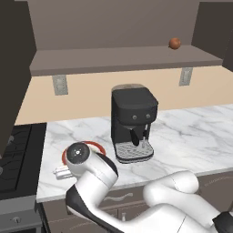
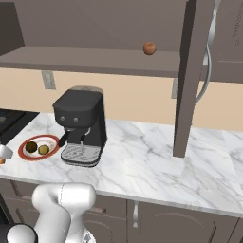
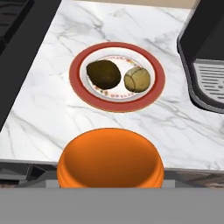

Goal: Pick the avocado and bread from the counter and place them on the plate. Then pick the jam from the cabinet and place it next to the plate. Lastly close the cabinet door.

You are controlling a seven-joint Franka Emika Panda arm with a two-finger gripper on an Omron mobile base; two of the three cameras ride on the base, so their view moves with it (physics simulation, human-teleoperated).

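Orange and round, the jam (image 3: pixel 110 157) sits closest to the hand camera, its lid covering the spot where the claw's tips would rise, so it looks to be carried in the claw, though I cannot tell from these pictures whether the fingers are clamped on it or merely close around it. It hangs above the near edge of the bench (image 3: pixel 183 127), just on the near side of the plate (image 3: pixel 117 104).

On the plate lie the avocado (image 3: pixel 103 74) on the left and the bread (image 3: pixel 137 79) on the right, touching or nearly so. To the right stands a black coffee machine (image 1: pixel 132 122), its drip tray close to the plate's rim. A reddish-brown ball (image 2: pixel 149 48) rests on the shelf of the open cabinet (image 2: pixel 95 59), whose door (image 2: pixel 190 80) stands edge-on.

The jar is likely rigid, smooth and fairly light; glass would make it slippery and breakable, so a hold around its sides below the lid seems best, with a gentle, upright set-down. Judged from the layout, the food is already plated, and setting the jam beside the plate comes next, then closing the door.
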